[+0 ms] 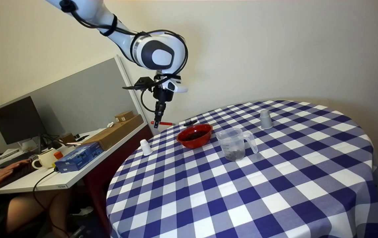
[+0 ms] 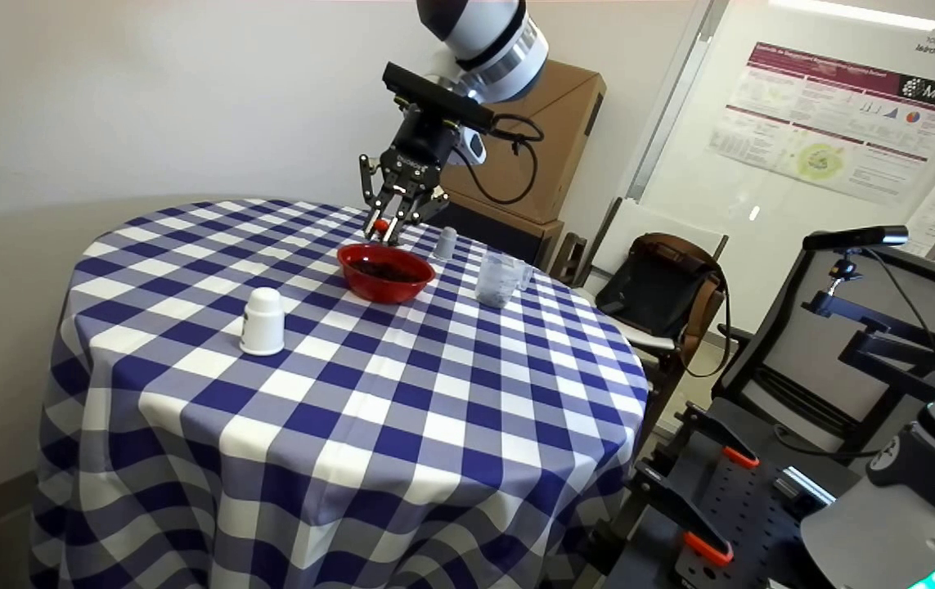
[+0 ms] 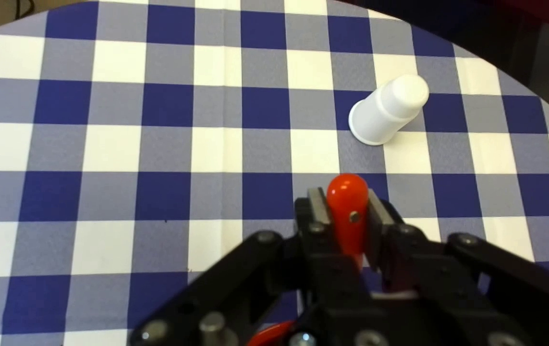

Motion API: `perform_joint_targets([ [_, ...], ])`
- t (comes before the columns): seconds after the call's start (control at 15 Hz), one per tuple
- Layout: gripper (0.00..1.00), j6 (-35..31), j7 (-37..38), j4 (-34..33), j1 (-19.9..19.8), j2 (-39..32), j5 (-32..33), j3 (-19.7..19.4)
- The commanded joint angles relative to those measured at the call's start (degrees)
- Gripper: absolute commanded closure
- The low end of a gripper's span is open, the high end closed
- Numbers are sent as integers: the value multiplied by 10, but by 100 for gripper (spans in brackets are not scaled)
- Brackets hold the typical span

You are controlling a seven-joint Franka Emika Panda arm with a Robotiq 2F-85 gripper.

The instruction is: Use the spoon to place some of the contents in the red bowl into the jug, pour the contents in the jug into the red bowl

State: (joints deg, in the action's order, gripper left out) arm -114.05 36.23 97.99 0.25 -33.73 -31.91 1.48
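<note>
My gripper (image 1: pixel 156 125) is shut on the red handle of the spoon (image 1: pixel 164 123), held roughly level above the table. The spoon's dark head shows beside the bowl's far rim in an exterior view; whether it is over the bowl I cannot tell. In the wrist view the rounded handle end (image 3: pixel 347 197) sits between the fingertips (image 3: pixel 346 216); the head is hidden. The red bowl (image 1: pixel 197 144) holds dark contents and stands upright, also in an exterior view (image 2: pixel 385 290). The clear jug (image 1: pixel 230 140) stands upright beside it, with some greyish contents low inside; it also shows here (image 2: pixel 496 282).
A white upside-down cup-like piece (image 1: pixel 146 147) stands near the table edge, also in the wrist view (image 3: pixel 387 113). A similar one (image 1: pixel 266 119) stands beyond the jug. A checked tablecloth (image 1: pixel 202 198) covers the round table. A desk (image 1: pixel 66 180) with boxes and a seated person is beside it.
</note>
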Motion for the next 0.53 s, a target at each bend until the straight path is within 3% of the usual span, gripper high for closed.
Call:
perform_joint_targets([
  [0.0, 91, -20, -32, 52, -9, 45, -30, 0],
  [0.47, 91, -21, -44, 77, -24, 67, -48, -16],
])
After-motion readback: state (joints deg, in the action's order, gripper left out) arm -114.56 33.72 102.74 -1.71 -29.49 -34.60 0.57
